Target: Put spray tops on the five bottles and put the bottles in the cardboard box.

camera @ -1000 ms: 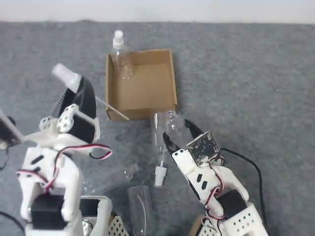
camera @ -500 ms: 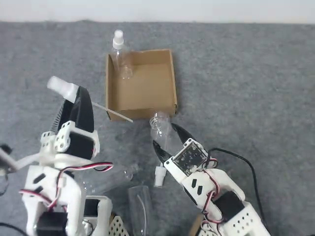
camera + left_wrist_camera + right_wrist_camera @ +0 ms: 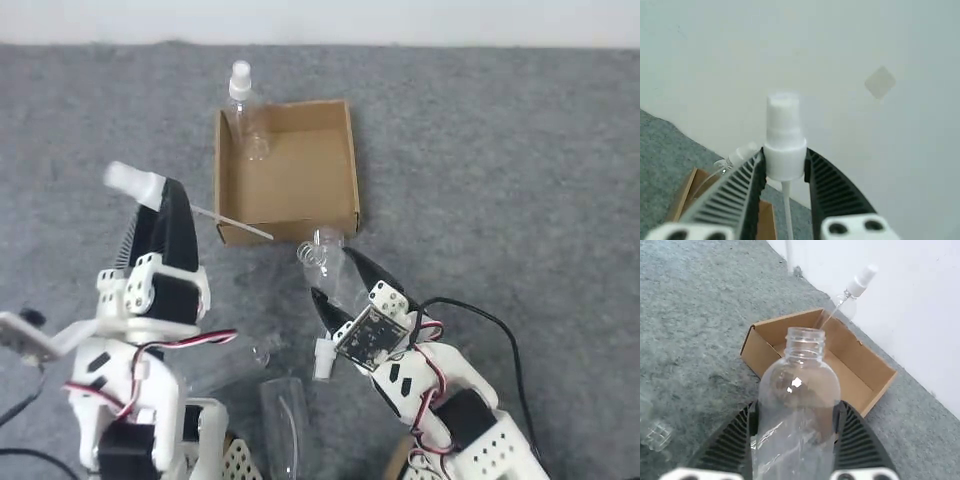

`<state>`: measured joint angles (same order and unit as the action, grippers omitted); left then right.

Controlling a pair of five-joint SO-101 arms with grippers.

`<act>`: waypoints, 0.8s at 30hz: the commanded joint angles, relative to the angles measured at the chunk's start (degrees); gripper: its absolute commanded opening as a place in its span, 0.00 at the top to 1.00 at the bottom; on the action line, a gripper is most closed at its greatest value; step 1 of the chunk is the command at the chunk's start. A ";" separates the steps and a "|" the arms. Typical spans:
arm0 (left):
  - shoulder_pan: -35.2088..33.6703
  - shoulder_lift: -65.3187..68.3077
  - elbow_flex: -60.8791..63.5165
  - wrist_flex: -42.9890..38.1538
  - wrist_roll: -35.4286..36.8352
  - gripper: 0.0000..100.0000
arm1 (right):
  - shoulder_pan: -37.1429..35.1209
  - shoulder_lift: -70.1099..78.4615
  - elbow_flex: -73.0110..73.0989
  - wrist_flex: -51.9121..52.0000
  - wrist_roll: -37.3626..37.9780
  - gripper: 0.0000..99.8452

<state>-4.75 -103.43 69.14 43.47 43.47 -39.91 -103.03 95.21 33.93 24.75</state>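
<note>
A spray top is being clamped between the fingers of the left gripper, raised above the tabletop, with its tube slanting over the near wall of the box. An open bottle is being squeezed by the right gripper just beside the box's near right corner, neck toward the box. A capped bottle is being propped in the box's far left corner. A loose top, a second open bottle and a third bottle are lying between the arms.
</note>
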 commanded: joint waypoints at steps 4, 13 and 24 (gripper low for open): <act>0.26 -1.14 1.10 -2.02 0.44 0.99 | -0.75 -0.57 1.23 -3.38 0.88 0.99; 6.59 -1.14 2.07 -1.76 0.26 0.99 | -0.75 -0.13 1.23 -3.12 0.88 0.99; 6.86 -1.14 2.77 -2.29 0.44 0.99 | -0.75 -0.04 1.23 -2.95 0.88 0.99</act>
<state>2.02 -103.43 72.57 43.47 43.47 -39.91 -103.03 95.21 31.82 24.92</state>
